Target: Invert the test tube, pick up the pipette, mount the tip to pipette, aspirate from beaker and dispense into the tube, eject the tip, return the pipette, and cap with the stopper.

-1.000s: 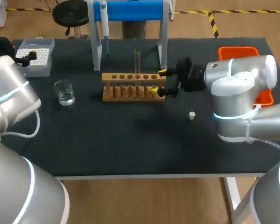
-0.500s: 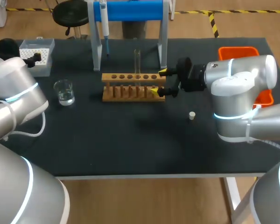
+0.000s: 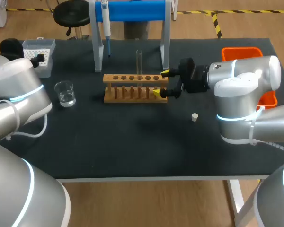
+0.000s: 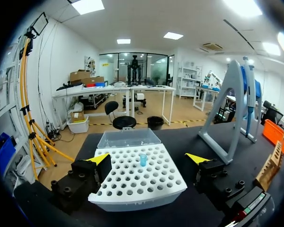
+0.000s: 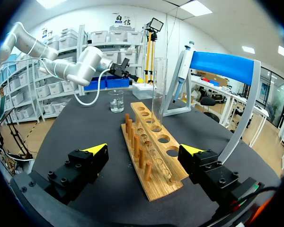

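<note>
test tube [image 3: 139, 64]: one, in rack [image 3: 128, 100]; one beaker [image 3: 65, 92], one stopper [image 3: 194, 117]; left hand [image 4: 149, 159], right hand [image 5: 144, 149] apart.

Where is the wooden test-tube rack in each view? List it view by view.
Head view: wooden test-tube rack mid-table, before the blue-topped stand, right claw at its end.
Left wrist view: rack far beside the left claw, past the stand.
Right wrist view: rack's near end between the right claw's fingers.
Shared landmark: the stand.

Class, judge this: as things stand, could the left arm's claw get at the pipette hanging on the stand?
Probably yes. The left claw is open by the tip box, and the pipette hangs exposed on the stand, with nothing standing between them.
</note>
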Robot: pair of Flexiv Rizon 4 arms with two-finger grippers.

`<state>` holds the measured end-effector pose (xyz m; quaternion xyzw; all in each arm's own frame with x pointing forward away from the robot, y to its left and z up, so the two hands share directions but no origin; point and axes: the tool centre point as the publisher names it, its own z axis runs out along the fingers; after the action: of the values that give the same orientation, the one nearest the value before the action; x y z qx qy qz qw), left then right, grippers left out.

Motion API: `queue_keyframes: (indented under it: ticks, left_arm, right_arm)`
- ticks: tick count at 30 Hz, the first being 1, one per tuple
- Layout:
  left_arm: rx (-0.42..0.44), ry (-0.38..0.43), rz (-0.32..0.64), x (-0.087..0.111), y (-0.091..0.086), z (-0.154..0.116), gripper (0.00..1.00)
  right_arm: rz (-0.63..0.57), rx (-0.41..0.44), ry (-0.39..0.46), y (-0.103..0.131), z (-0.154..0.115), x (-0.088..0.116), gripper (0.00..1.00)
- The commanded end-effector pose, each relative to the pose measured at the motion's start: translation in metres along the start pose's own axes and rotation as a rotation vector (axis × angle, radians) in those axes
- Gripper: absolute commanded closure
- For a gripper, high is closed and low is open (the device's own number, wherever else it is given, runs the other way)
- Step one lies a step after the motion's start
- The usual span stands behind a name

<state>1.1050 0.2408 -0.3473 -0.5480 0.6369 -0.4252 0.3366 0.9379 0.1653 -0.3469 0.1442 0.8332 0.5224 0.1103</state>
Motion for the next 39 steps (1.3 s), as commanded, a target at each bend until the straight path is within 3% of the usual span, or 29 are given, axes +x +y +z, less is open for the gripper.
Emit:
queue_keyframes:
  ticks: [1, 2, 3, 4, 39]
  left_arm:
    - [-0.015, -0.004, 0.001, 0.001, -0.003, 0.006, 0.41]
    - [-0.016, -0.005, 0.002, 0.001, -0.003, 0.006, 0.44]
    - [-0.017, -0.005, 0.003, 0.002, -0.003, 0.007, 0.56]
    - [-0.017, -0.004, 0.004, 0.002, -0.004, 0.007, 0.61]
    - [-0.041, 0.006, 0.010, -0.005, 0.000, 0.025, 0.60]
  right_arm:
    - [0.000, -0.001, -0.001, 0.000, -0.001, 0.001, 0.00]
    - [0.000, -0.001, -0.001, 0.000, -0.001, 0.001, 0.00]
    - [0.000, -0.001, -0.001, 0.000, -0.001, 0.001, 0.00]
    - [0.000, -0.001, -0.001, 0.000, -0.001, 0.001, 0.00]
    - [0.000, -0.001, -0.001, 0.000, -0.001, 0.001, 0.00]
